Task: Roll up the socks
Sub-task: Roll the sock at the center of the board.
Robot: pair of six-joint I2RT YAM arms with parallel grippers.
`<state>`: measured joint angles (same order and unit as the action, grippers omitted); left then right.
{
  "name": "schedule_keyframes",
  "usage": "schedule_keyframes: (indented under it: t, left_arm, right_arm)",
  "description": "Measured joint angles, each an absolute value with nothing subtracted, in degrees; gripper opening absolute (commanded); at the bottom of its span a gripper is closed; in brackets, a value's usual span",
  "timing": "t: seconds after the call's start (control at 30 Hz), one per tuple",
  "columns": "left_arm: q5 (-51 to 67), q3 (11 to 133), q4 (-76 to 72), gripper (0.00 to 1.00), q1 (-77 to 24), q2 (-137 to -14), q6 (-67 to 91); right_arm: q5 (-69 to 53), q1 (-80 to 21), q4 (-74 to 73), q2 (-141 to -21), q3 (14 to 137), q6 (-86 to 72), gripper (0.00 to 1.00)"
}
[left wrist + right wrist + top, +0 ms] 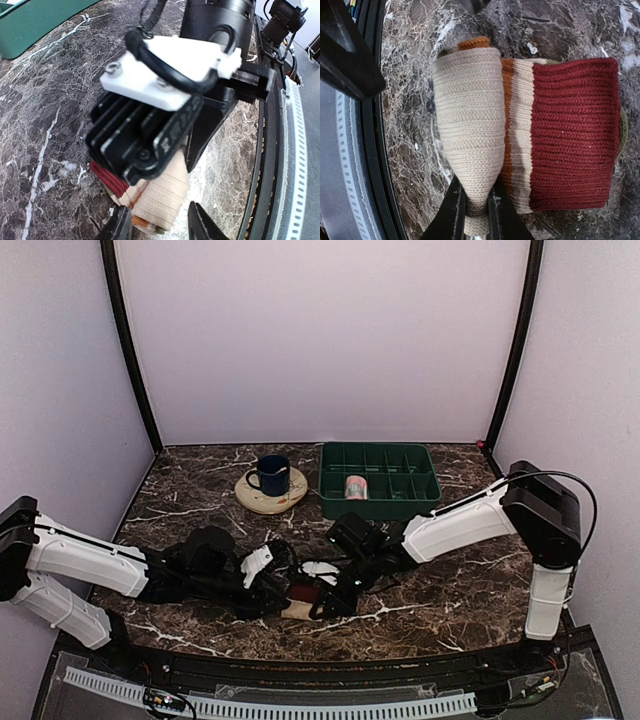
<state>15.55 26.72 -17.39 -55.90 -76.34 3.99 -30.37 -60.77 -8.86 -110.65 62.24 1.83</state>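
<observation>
- At the near edge of the dark marble table (460, 590), between the 2 arms, lies the cream sock (470, 125), folded over on itself into a thick bundle.
- Its maroon part lies flat on the marble beside a ribbed cream fold. Orange and cream stripes show where the 2 meet.
- The right gripper (476, 220) is clenched on the narrow end of the cream fold. The fabric is pinched thin between its 2 fingers, which stand almost together.
- The left gripper (160, 229) nears the same bundle from the opposite side with its fingers parted. Neither finger touches the fabric yet, so this gripper is loose and squeezes nothing.
- Both grippers sit close together; the right one's black body fills the left wrist view directly above the sock.
- Farther back, the pink sock (356, 487) sits rolled up in a near-row compartment of the green tray (400, 508), left of the tray's middle.
- Just left of the tray and not touching it, a dark blue mug (272, 473) stands upright on the round tan coaster (262, 502), its handle pointing left.
</observation>
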Motion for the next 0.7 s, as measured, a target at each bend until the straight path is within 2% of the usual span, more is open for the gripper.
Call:
schedule_keyframes:
  t: [0.7]
  left_arm:
    - [6.7,30.8,-15.5,0.44,-62.1,-82.5,-7.6]
  right_arm:
    - [-38.5,-58.2,-11.8,-113.6,64.8,2.9,0.0]
